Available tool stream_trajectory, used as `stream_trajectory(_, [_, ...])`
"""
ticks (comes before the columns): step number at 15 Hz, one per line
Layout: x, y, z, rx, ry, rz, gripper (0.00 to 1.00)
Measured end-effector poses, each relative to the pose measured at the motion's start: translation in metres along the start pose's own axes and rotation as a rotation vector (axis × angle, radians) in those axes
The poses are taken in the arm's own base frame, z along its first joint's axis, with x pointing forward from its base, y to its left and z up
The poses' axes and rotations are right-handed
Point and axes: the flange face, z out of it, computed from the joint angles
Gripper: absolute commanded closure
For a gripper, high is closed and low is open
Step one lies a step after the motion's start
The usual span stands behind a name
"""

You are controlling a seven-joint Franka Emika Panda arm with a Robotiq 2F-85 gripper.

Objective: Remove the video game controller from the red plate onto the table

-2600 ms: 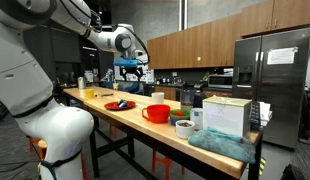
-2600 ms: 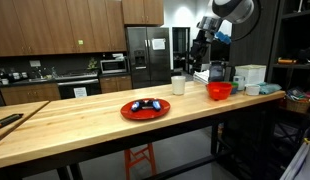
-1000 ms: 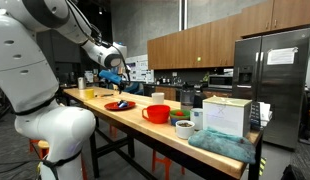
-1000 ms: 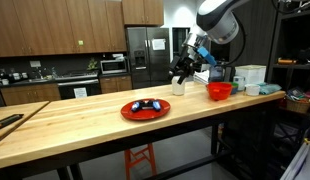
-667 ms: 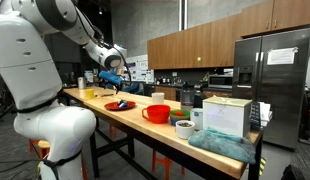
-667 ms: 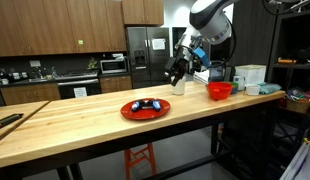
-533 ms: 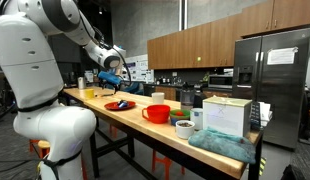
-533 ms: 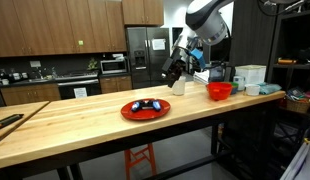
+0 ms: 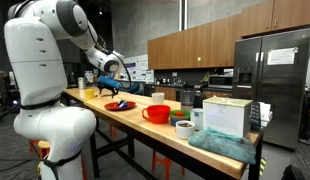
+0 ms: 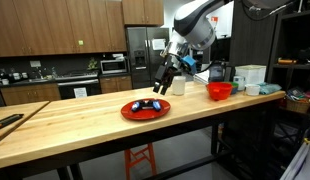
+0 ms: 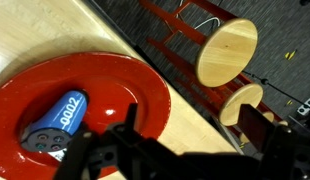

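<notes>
The red plate (image 10: 145, 110) lies on the light wooden table (image 10: 65, 135) and shows in both exterior views (image 9: 119, 105). The black video game controller (image 10: 147, 104), with a blue label, lies on the plate. In the wrist view the controller (image 11: 53, 127) sits at the lower left of the plate (image 11: 105, 85). My gripper (image 10: 162, 86) hangs above and just beside the plate, tilted, open and empty. In the wrist view my gripper (image 11: 190, 130) has its dark fingers (image 11: 257, 125) spread over the plate's edge and the table (image 11: 55, 30).
A red pot with a handle (image 10: 220, 91) and a white cup (image 10: 178, 85) stand behind the gripper. A white box (image 9: 227, 116), bowls and a teal cloth (image 9: 220, 143) crowd the table's end. Wooden stools (image 11: 227, 50) stand beside the table edge.
The arm has swung from high near the red pot down and across towards the red plate. The gripper stays open; plate and controller have not moved.
</notes>
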Motion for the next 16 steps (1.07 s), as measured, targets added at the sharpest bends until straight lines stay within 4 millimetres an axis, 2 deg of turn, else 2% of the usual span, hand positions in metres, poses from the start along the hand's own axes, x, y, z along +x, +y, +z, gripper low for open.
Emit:
stream_trajectory(4, [-0.001, 0.01, 0.019, -0.02, -0.039, -0.002, 0.0])
stream_trajectory(16, [-0.001, 0.007, 0.025, -0.011, -0.047, -0.002, 0.0])
